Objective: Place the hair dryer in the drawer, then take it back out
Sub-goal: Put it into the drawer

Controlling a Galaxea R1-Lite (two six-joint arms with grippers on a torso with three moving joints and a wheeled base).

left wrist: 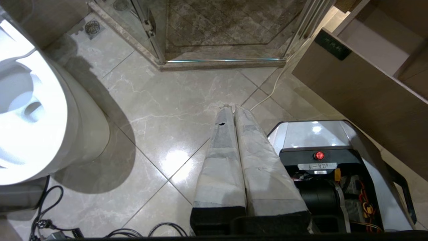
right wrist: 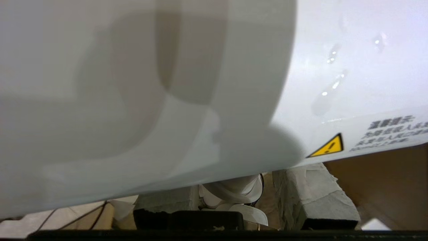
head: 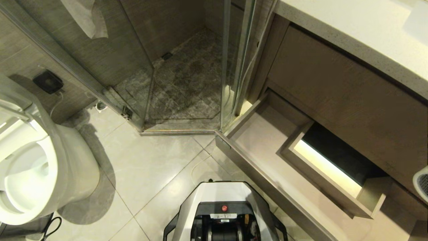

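Observation:
The hair dryer (right wrist: 140, 93) is white and fills most of the right wrist view, with a yellow warning label on its shell. My right gripper (right wrist: 234, 190) is shut on it, a padded finger (right wrist: 314, 194) showing on each side and white folded parts between them. In the head view only the dryer's grey mesh grille (head: 422, 183) shows, at the right edge above the drawer. The drawer (head: 267, 180) is pulled wide open, light wood-grain, with a box-shaped cut-out (head: 331, 170) inside. Its black plate (left wrist: 332, 49) shows in the left wrist view. My left gripper (left wrist: 230, 106) hangs shut over the floor.
A white toilet (head: 33, 167) stands at the left. A glass shower enclosure (head: 187, 83) lies ahead. The pale counter top (head: 351, 30) overhangs the tall wood-grain panel (head: 351, 100) above the drawer. My base (head: 222, 201) sits beside the drawer front. Black cables (left wrist: 50, 207) lie by the toilet.

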